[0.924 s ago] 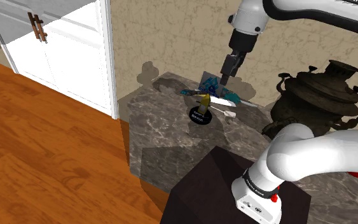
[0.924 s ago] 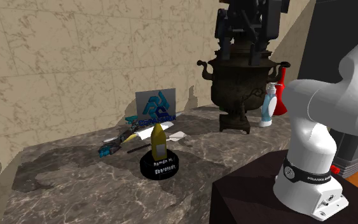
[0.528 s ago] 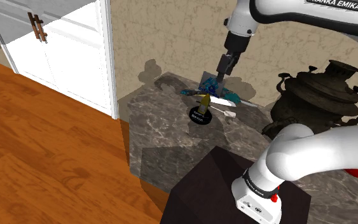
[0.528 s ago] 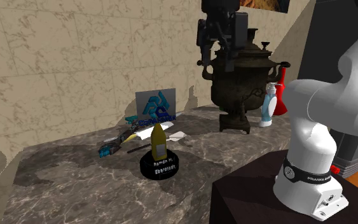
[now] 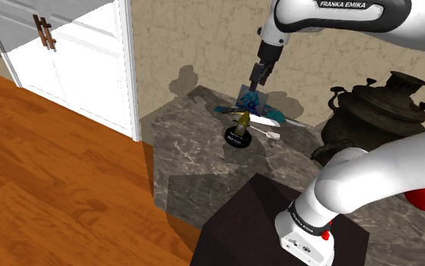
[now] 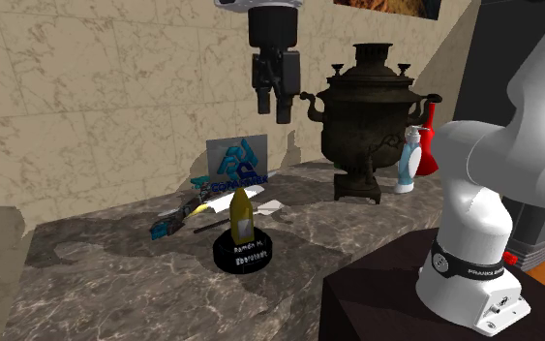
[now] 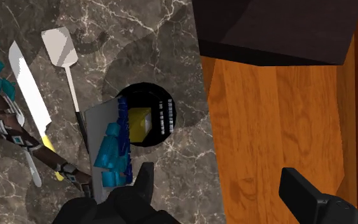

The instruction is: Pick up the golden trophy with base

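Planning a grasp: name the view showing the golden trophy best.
Second exterior view: the golden trophy with round black base stands in side profile. Shoulder view shows it small; wrist view, from above, partly behind a grey card.

The shoulder camera sat high beside the dark stand, which lay at its lower right. It looked down across the marble counter toward the beige wall, with the wooden floor and white doors at its left. The second exterior camera stood low and close off the counter's front edge, facing the same wall almost level. Both took in the trophy, the samovar and the stand. The wrist camera looked straight down on the trophy, the counter's edge, a corner of the stand and the floor.
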Robot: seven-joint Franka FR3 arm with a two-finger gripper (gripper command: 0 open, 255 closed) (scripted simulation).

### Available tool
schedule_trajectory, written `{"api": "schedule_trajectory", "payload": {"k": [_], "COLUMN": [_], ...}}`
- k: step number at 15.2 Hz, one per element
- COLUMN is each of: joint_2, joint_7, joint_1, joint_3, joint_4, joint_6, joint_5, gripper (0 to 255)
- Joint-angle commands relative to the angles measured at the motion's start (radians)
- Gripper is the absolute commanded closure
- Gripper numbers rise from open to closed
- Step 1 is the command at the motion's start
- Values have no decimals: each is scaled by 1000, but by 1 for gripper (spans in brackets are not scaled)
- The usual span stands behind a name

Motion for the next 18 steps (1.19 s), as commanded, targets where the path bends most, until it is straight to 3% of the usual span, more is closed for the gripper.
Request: {"api": "schedule_trajectory", "payload": {"k": [1, 10, 18], "joint_2": [65, 348, 366], "joint_7": [-34, -184, -188], "joint_1": [-7, -34, -35], "joint_3": [-29, -135, -138], "joint_4": [24, 205, 121], "joint_6": [44, 151, 252], "joint_5": [-3, 42, 45], "gripper": [0, 0, 0]}}
